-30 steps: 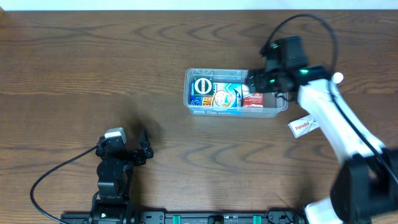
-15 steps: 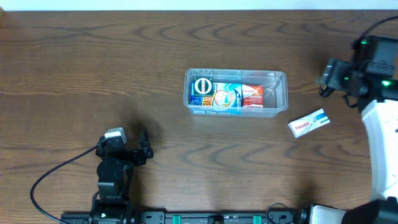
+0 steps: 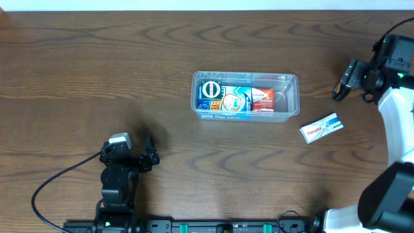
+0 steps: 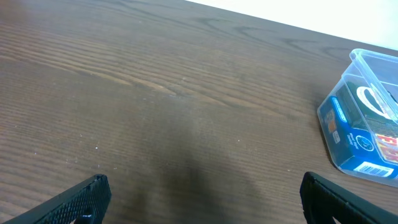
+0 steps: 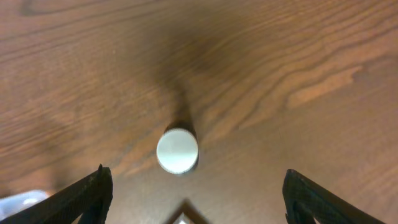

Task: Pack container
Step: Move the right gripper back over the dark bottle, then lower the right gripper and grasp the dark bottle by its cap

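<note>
The container [image 3: 290, 97], a clear plastic tub, stands mid-table and holds a blue box with a round logo [image 3: 209, 96], a colourful box [image 3: 235, 100] and a red-and-white box [image 3: 262, 99]. In the left wrist view its left end [image 4: 367, 68] shows at the right, the blue box [image 4: 357, 127] visible through the wall. A white Panadol box [image 3: 321, 127] lies on the table to the container's right. My right gripper [image 3: 352, 83] is open and empty at the far right, over a small white round cap [image 5: 177, 150]. My left gripper [image 3: 152, 155] is open and empty, low at front left.
The wooden table [image 3: 97, 71] runs to a pale back edge. A black cable [image 3: 58, 181] loops from the left arm near the front edge. A blurred pale corner [image 5: 183, 216] shows between the right fingers.
My right gripper has left the container's right end and swung out to the far right. The red-and-white box stays in the container. The left arm has not moved.
</note>
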Available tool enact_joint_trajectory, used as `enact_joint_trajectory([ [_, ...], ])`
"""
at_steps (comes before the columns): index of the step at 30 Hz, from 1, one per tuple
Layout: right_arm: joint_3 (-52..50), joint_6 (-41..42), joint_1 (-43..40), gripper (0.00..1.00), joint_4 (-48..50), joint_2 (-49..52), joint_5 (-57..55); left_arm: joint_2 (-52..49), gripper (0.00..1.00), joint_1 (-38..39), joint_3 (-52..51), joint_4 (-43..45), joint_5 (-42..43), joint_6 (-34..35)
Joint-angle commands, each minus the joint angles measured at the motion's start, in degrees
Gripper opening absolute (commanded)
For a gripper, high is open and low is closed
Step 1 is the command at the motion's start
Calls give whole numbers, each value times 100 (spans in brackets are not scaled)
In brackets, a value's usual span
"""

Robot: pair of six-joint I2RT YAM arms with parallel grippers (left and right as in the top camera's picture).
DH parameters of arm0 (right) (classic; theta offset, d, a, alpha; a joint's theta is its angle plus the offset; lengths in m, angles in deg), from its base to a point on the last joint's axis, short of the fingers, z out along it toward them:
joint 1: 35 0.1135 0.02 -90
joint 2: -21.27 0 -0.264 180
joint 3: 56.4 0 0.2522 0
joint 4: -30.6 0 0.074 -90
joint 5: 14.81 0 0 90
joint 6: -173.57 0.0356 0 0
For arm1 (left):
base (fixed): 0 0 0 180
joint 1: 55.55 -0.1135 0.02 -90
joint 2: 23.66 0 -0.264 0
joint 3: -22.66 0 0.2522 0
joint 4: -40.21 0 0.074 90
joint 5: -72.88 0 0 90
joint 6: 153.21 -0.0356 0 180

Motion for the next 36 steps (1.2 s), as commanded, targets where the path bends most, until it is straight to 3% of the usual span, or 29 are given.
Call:
enact_joint_trajectory([
  [1,61,-144,-22,84,138,214,39,-2,98,22,-125,-205,-90,-37],
  [15,61,-446,-22,82,337,970,356,-2,98,22,-125,-205,-87,-37],
  [26,61,-595,-22,57,389,973,354,-2,98,22,-125,-205,-90,-35],
  [36,61,-592,-28,46,372,973,354,-2,98,22,-125,-205,-90,-37],
])
